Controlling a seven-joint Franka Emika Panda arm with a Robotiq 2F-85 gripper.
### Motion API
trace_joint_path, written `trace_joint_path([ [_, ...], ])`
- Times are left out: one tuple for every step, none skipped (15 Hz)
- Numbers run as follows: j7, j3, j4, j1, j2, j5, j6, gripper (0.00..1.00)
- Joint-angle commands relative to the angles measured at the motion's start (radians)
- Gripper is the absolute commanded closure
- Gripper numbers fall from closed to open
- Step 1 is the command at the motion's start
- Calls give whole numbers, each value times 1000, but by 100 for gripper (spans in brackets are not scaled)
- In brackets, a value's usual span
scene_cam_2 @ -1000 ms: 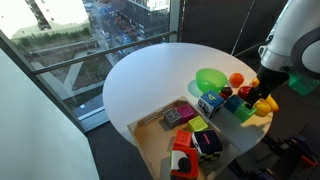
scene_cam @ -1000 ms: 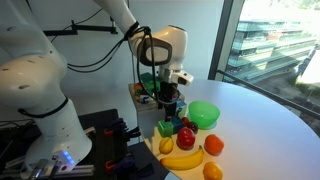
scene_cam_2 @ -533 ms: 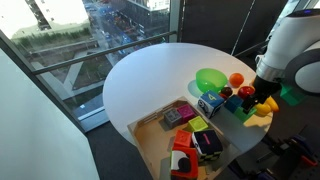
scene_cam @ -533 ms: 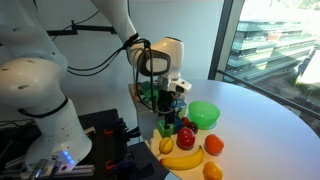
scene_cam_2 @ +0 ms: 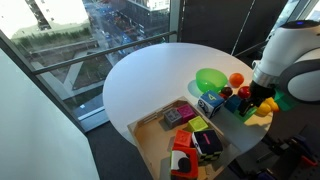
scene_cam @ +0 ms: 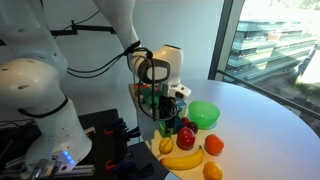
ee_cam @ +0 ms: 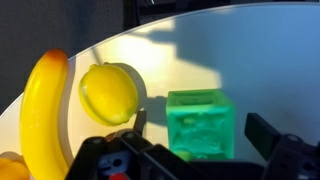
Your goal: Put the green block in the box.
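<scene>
The green block (ee_cam: 202, 124) is a small light-green cube on the white table, next to a lemon (ee_cam: 110, 93) and a banana (ee_cam: 45, 110). In the wrist view my gripper (ee_cam: 200, 130) is open, with one finger on each side of the block and a gap to each face. In both exterior views the gripper (scene_cam: 168, 110) (scene_cam_2: 256, 98) hangs low over the block (scene_cam: 165, 127) (scene_cam_2: 243, 113). The box (scene_cam_2: 150, 135) is a shallow tan tray at the table's edge and holds several toys. Its edge also shows behind the arm (scene_cam: 136, 92).
A round bright-green bowl (scene_cam: 204, 114) (scene_cam_2: 211, 79) stands beside the fruit cluster. A red apple (scene_cam: 186, 137), an orange (scene_cam: 213, 145) and the banana (scene_cam: 182, 158) lie close to the block. A light-blue cube (scene_cam_2: 210, 105) sits between the box and the block.
The gripper has moved down and slightly sideways toward the green block. The block and the fruits have not moved.
</scene>
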Motion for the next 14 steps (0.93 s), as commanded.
trace_joint_path([
  [36,-13,9,11,22,-29,32,28],
  [40,-14,9,13,22,-30,33,34],
  [38,-14,7,14,17,-25,28,44],
  [34,-13,6,15,6,-17,12,53],
  [26,-12,4,15,-7,-8,-1,60],
  [20,-10,2,15,-24,-1,-13,67],
  [17,-8,0,15,-35,3,-19,67],
  [7,-6,0,16,-48,13,-34,69],
  [-3,-2,1,17,-63,25,-56,70],
  [-11,2,1,19,-83,37,-83,70],
  [-12,5,1,22,-100,44,-105,70],
  [-12,8,3,26,-119,51,-130,70],
  [-4,13,5,31,-137,54,-148,70],
  [0,19,11,36,-151,63,-170,70],
])
